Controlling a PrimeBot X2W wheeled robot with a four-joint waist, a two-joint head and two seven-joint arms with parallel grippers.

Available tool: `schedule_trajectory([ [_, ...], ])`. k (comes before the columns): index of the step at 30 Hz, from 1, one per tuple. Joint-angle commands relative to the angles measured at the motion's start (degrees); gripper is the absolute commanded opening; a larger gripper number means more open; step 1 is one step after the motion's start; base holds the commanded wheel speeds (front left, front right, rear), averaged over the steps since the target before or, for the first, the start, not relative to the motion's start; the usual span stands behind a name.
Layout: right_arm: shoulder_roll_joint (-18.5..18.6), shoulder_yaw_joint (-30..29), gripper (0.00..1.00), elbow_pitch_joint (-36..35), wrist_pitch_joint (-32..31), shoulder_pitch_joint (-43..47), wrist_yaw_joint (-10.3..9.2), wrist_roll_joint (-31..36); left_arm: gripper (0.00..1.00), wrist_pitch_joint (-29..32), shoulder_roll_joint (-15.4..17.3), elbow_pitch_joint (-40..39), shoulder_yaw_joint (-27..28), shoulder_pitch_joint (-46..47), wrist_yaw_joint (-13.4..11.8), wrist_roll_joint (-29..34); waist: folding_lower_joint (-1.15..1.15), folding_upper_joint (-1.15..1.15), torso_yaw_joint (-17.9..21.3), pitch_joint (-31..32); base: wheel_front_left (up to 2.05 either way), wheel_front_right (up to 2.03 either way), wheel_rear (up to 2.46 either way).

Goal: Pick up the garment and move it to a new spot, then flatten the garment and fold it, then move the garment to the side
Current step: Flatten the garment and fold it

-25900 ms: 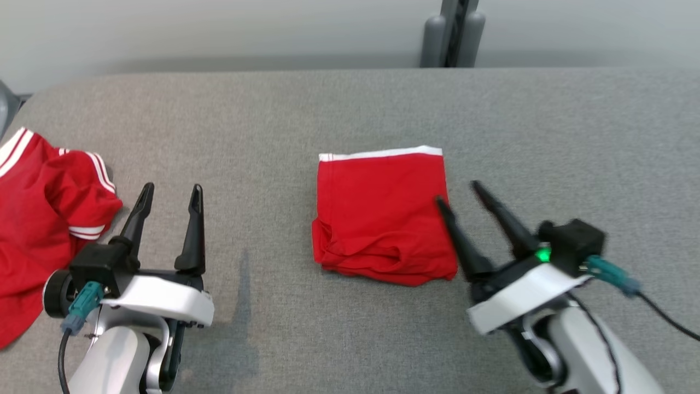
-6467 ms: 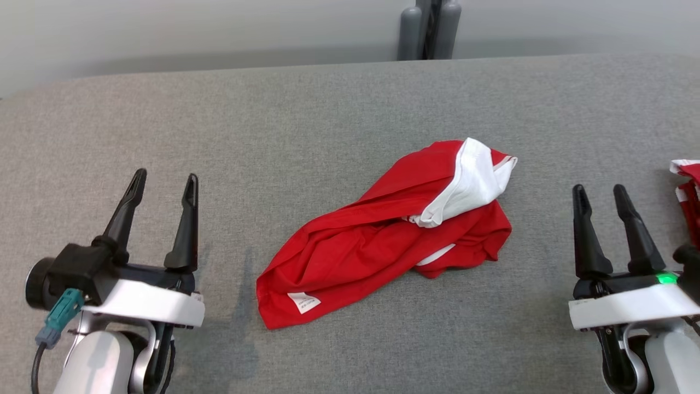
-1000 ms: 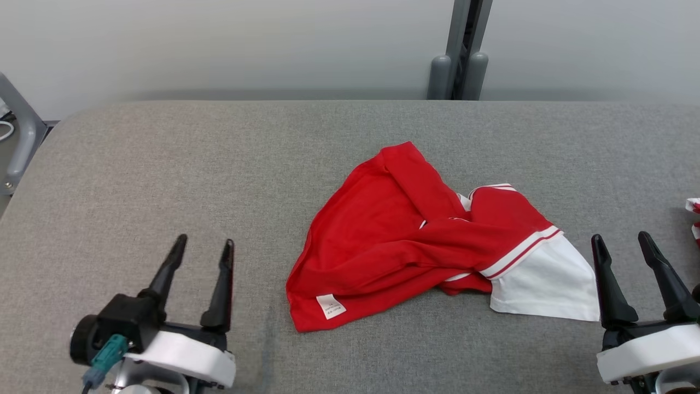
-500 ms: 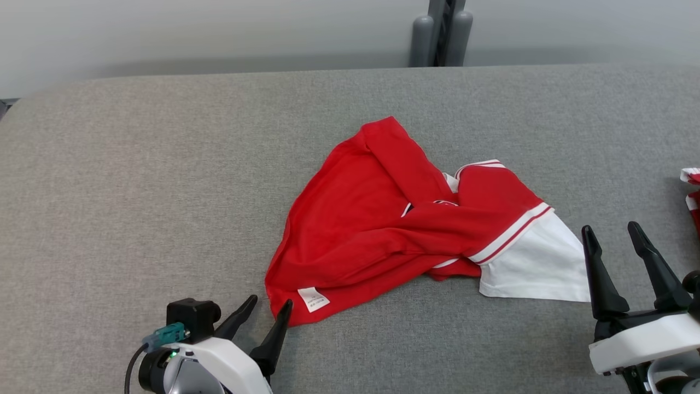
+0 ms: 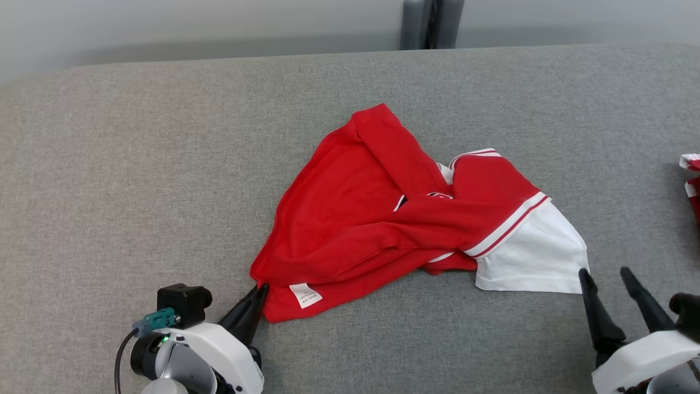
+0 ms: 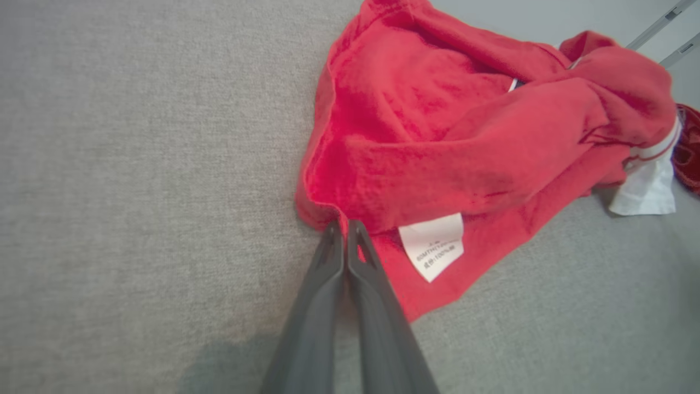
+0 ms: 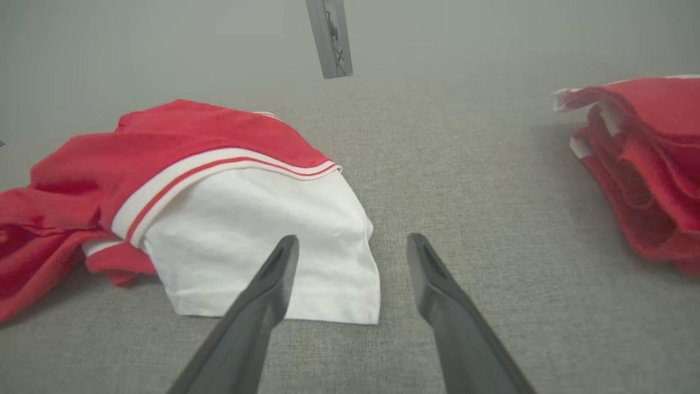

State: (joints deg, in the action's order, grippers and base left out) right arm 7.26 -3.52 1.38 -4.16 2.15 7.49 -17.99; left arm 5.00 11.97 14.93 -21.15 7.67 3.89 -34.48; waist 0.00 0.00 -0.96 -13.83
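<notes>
Crumpled mid-table, the red-and-white shirt (image 5: 394, 219) is pinched at its near-left hem corner by the left gripper (image 6: 343, 225), fingers together. The right gripper (image 7: 350, 241) hovers spread at the white panel's corner. So shallow a bite could slip on lifting. A pile of red garments (image 7: 645, 164) crowds the grey table (image 5: 136, 164) on the right.

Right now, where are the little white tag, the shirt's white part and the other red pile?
white tag (image 6: 432, 246), left wrist view, centre of the tag.
white part (image 7: 246, 230), right wrist view, middle of the white cloth.
red pile (image 7: 651, 164), right wrist view, its near side.
</notes>
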Motion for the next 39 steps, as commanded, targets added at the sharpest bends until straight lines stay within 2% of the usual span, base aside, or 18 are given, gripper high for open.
schedule_trajectory([
  [1, 0.6, 0.0, 1.00, 1.0, 0.1, -0.4, 0.00, -0.5, 0.00, -0.3, 0.3, -0.1, 0.2, 1.3, 0.1, 0.3, 0.00, 0.00, -0.2, -0.3, 0.00, 0.00, 0.00],
  [10, 2.8, 3.9, 0.98, 14.1, 0.3, -6.6, 0.00, -4.2, 0.00, -0.9, 0.6, -0.1, -0.4, 2.8, 0.1, 0.9, 0.00, 0.00, -1.1, -2.0, 0.00, 0.00, 0.00],
  [11, 2.8, 4.5, 0.51, 15.1, 0.1, -7.0, 0.01, -4.8, 0.00, -1.0, 0.6, -0.1, -0.3, 2.8, 0.0, 0.8, 0.00, 0.00, -1.2, -2.2, 0.00, 0.00, 0.00],
  [12, 2.8, 4.8, 0.22, 15.8, 0.4, -7.4, 0.01, -5.0, 0.00, -1.6, 0.6, -0.2, -0.2, 2.8, -0.2, 1.0, 0.00, 0.00, -1.3, -2.3, 0.00, 0.00, 0.00],
  [13, 2.8, 5.2, 0.00, 16.1, 0.8, -7.5, 0.01, -5.5, 0.00, -1.9, 0.9, -0.3, -0.2, 3.0, -0.5, 1.6, 0.00, 0.00, -1.4, -2.3, 0.00, 0.00, 0.00],
  [16, 2.3, 5.4, 0.00, 14.5, 3.5, -8.4, 0.00, -8.7, 0.00, -3.9, 1.1, -1.5, 0.5, 3.8, -1.3, 2.3, 0.00, 0.00, -1.4, -2.3, 0.00, 0.00, 0.00],
  [19, 1.8, 6.0, 0.00, 9.7, 5.8, -9.1, 0.01, -15.8, 0.00, -6.3, 1.7, -4.0, 1.5, 4.0, -2.3, 3.4, 0.00, 0.00, -1.3, -1.8, 0.00, 0.00, 0.00],
  [23, 3.6, 6.7, 0.00, 1.7, 7.5, -9.9, 0.00, -24.0, 0.00, -8.2, 3.6, -8.9, 3.3, 5.3, -4.6, 5.6, 0.00, 0.00, -0.9, -0.6, 0.00, 0.00, 0.00],
  [26, 5.5, 6.5, 0.00, -4.2, 8.1, -11.5, 0.01, -27.4, 0.00, -8.2, 5.2, -13.5, 4.5, 6.1, -6.1, 6.8, 0.00, 0.00, -0.6, 0.5, 0.00, 0.00, 0.00],
  [31, 7.1, 4.9, 0.00, -9.3, 8.8, -15.4, 0.01, -29.3, 0.00, -7.0, 6.8, -19.2, 6.0, 8.0, -7.3, 7.5, 0.00, 0.00, -0.2, 1.5, 0.00, 0.00, 0.00],
  [39, 6.2, -0.6, 0.00, -14.6, 8.1, -28.6, 0.01, -28.4, 0.00, -4.2, 10.0, -26.5, 9.0, 14.8, -8.7, 8.8, 0.00, 0.00, 0.2, 3.7, 0.00, 0.00, 0.00],
])
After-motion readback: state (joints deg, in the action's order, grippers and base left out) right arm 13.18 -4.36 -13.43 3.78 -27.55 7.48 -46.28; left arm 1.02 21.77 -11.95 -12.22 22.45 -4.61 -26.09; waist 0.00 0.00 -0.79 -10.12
